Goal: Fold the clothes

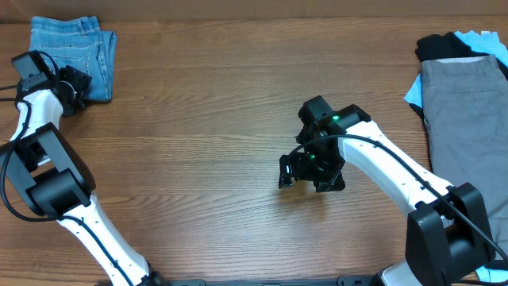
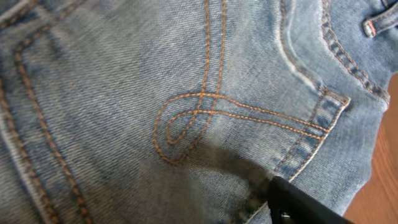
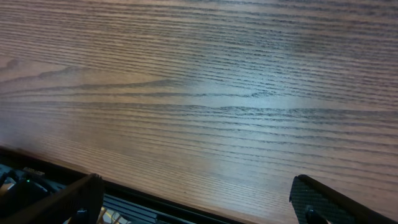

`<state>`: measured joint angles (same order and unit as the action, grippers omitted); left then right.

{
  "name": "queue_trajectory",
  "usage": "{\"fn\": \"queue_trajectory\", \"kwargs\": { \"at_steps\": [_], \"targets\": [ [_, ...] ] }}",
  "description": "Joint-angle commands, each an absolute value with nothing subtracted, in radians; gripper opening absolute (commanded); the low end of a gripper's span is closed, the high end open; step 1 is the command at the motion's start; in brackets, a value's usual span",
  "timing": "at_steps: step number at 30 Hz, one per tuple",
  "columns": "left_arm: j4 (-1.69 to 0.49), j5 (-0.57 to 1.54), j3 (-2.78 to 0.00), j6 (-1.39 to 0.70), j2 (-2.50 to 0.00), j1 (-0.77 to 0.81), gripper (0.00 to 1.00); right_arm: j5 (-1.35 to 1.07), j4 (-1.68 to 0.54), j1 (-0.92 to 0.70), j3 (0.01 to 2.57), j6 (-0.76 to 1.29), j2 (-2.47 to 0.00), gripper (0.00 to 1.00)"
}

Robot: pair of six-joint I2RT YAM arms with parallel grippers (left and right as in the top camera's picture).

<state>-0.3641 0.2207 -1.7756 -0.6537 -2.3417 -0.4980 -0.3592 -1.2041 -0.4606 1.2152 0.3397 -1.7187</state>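
Nearest you, the right gripper point(image 1: 295, 172) hangs over bare wooden table point(image 1: 198, 119), about 5 o'clock from the table's centre. In the right wrist view its two fingers point(image 3: 323, 202) stand far apart, so the jaws are wide and hold nothing.

Further out at 9 to 10 o'clock, the left gripper point(image 1: 78, 86) sits at the near edge of the jeans point(image 1: 71, 44). The left wrist view shows only one dark fingertip point(image 2: 298, 202) low over the denim. Its jaws are mostly open, but you can't tell whether it touches.

The jeans lie folded into a compact block at the far left corner, 10 o'clock. They are light-blue faded denim. Up close you see a back pocket point(image 2: 205, 118) with orange curved loop stitching.

Count: one pair of jeans and two arms. At 2 to 3 o'clock there is one side pile of three pieces: grey trousers point(image 1: 468, 119), a black garment point(image 1: 444, 46) and a light-blue garment point(image 1: 479, 36).
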Motion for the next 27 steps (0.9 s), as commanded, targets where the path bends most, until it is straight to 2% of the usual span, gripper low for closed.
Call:
{"fn": "queue_trajectory", "kwargs": {
  "at_steps": [1, 2, 8, 17, 21, 25, 27],
  "targets": [
    [-0.360, 0.236, -1.811, -0.619, -2.359, -0.521, 0.92, -0.361, -1.205, -0.467, 1.212, 0.337, -1.715, 1.00],
    [-0.367, 0.261, -1.811, -0.604, -2.355, -0.529, 1.00, -0.361, -1.206, -0.466, 1.212, 0.337, -1.714, 1.00],
    [-0.485, 0.290, -1.812, -0.598, -2.285, -0.570, 1.00, -0.361, -1.203, -0.466, 1.212, 0.337, -1.714, 1.00],
    [-0.773, 0.307, -1.812, -0.597, -1.972, -0.577, 1.00, -0.326, -1.185, -0.463, 1.330, 0.348, -1.659, 1.00],
    [-0.926, 0.453, -1.812, -0.566, -1.795, -0.577, 1.00, -0.169, -1.281, -0.463, 1.471, 0.351, -1.557, 1.00],
    [-0.951, 0.696, -1.811, -0.435, -1.626, -0.567, 1.00, 0.028, -1.426, -0.463, 1.623, 0.373, -1.427, 1.00],
    [-0.985, 0.715, -1.811, -0.411, -1.526, -0.557, 1.00, 0.068, -1.467, -0.463, 1.661, 0.397, -1.346, 1.00]
  ]
}}
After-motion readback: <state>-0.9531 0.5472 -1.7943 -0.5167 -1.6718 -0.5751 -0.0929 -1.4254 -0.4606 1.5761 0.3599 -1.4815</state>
